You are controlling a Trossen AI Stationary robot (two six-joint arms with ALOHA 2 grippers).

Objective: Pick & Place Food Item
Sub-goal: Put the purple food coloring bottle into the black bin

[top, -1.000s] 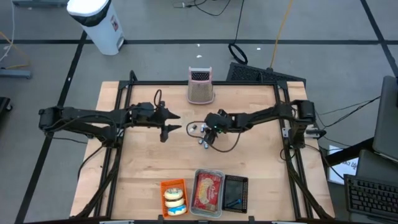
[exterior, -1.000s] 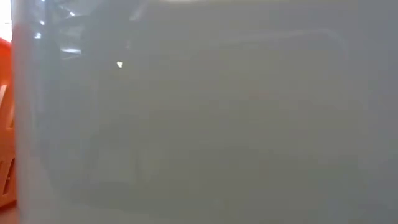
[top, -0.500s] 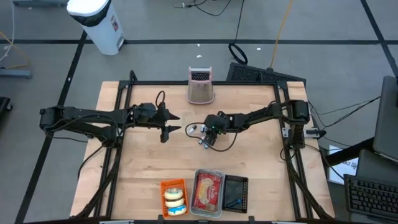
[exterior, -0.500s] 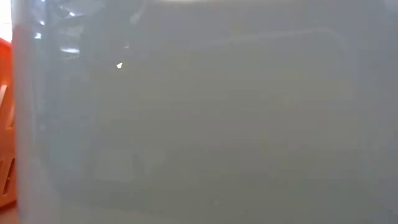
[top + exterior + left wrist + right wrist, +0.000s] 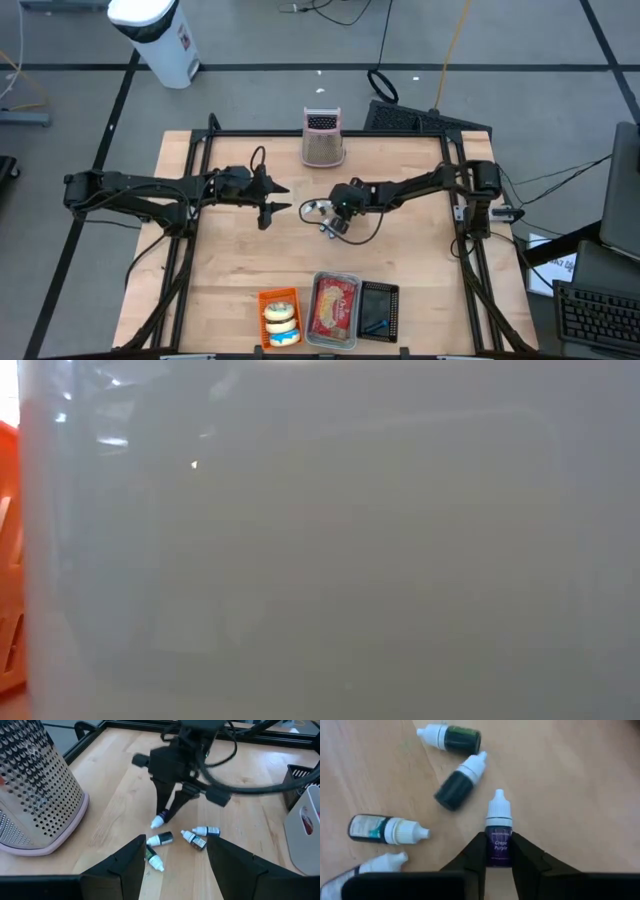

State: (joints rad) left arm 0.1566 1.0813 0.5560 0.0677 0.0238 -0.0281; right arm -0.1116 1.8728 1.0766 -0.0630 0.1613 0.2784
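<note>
Purple dropper bottle (image 5: pixel 498 836), small, with a white cap and nozzle and a label reading "Grape Purple", sits pinched between the two dark fingers of the right gripper (image 5: pixel 498 857), near the middle of the table (image 5: pixel 230 290). Its nozzle points away from the gripper. Four more little dropper bottles lie loose on the wood just beside it, making five in all: two dark green ones (image 5: pixel 460 785) with white caps, one with a pale printed label (image 5: pixel 385 829), and one only partly seen (image 5: pixel 365 867).

Left gripper (image 5: pixel 268 196) hangs over the table left of the bottles, its fingers spread apart and holding nothing.

One perforated metal grater (image 5: pixel 322 138) with a pink base stands at the far edge of the table. Three containers line the near edge: an orange basket (image 5: pixel 266 300) with pastries, a clear tray (image 5: pixel 335 306) of red food, and a black basket (image 5: pixel 379 311).
</note>
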